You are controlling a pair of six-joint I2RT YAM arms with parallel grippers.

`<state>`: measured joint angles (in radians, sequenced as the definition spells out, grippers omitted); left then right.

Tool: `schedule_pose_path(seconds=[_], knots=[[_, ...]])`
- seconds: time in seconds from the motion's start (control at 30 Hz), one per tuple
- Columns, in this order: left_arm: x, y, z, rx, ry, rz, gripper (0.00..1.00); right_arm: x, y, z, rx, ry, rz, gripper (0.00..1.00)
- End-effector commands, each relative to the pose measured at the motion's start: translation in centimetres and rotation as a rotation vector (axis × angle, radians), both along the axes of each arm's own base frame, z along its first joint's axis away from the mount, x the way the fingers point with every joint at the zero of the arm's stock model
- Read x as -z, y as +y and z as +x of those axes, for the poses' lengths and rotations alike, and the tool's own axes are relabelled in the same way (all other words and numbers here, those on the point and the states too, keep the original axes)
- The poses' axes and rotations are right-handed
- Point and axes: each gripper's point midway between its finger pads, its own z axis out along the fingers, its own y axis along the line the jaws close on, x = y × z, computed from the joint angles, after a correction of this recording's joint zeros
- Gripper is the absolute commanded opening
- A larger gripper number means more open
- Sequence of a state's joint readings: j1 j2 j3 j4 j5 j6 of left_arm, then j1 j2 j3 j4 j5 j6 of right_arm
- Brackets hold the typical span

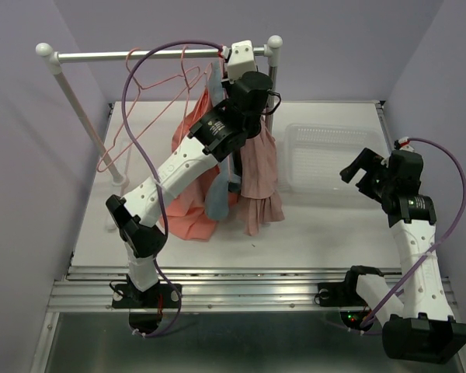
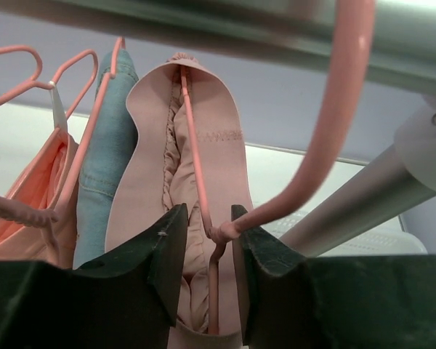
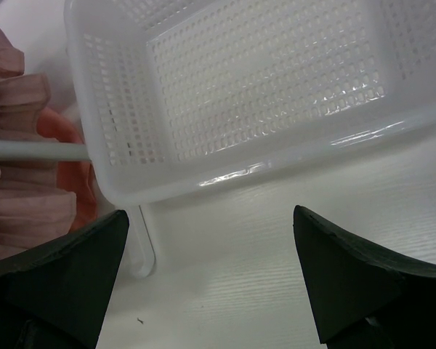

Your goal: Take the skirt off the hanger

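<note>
The salmon-coral skirt (image 1: 188,210) hangs from the rail (image 1: 140,54) on a pink hanger, leftmost of three garments; in the left wrist view it shows at the left edge (image 2: 29,189). My left gripper (image 1: 231,71) is raised to the rail. Its jaws (image 2: 207,218) stand partly open around the neck of the pink hanger (image 2: 196,167) carrying the mauve-pink ruffled garment (image 2: 149,160), and the right finger touches the hanger's hook. My right gripper (image 1: 356,172) is open and empty well above the table (image 3: 211,240).
A grey-blue garment (image 1: 217,198) hangs between the skirt and the mauve one (image 1: 260,175). Empty pink hangers (image 1: 140,85) hang at the rail's left. A white perforated basket (image 1: 326,148) lies at the right, just beyond my right gripper (image 3: 261,73).
</note>
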<state>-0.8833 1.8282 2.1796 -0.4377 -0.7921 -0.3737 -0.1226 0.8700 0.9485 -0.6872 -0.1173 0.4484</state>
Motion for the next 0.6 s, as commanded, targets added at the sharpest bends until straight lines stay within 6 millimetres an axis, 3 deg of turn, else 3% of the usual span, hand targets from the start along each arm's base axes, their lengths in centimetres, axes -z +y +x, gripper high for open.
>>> schedule_pose_path(seconds=[0.0,0.13,0.2,0.4,0.57], knots=[[-3.9,2.0,0.3,-0.057,-0.086,-0.063,0.34,-0.6,0.1,0.7,-0.019,-0.044,-0.008,1.0],[-4.0,2.0,0.9,-0.05,-0.093,-0.06,0.19,-0.6,0.1,0.8,-0.021,-0.041,-0.008,1.0],[-4.2,1.8,0.9,-0.038,-0.101,-0.059,0.01,-0.7,0.2,0.9,-0.025,-0.041,-0.005,1.0],[-6.4,0.9,0.4,0.036,-0.165,-0.025,0.0,-0.6,0.4,1.0,-0.041,-0.038,-0.001,1.0],[-8.7,1.5,-1.1,0.011,-0.224,-0.004,0.0,-0.7,0.5,0.9,-0.047,-0.044,0.0,1.0]])
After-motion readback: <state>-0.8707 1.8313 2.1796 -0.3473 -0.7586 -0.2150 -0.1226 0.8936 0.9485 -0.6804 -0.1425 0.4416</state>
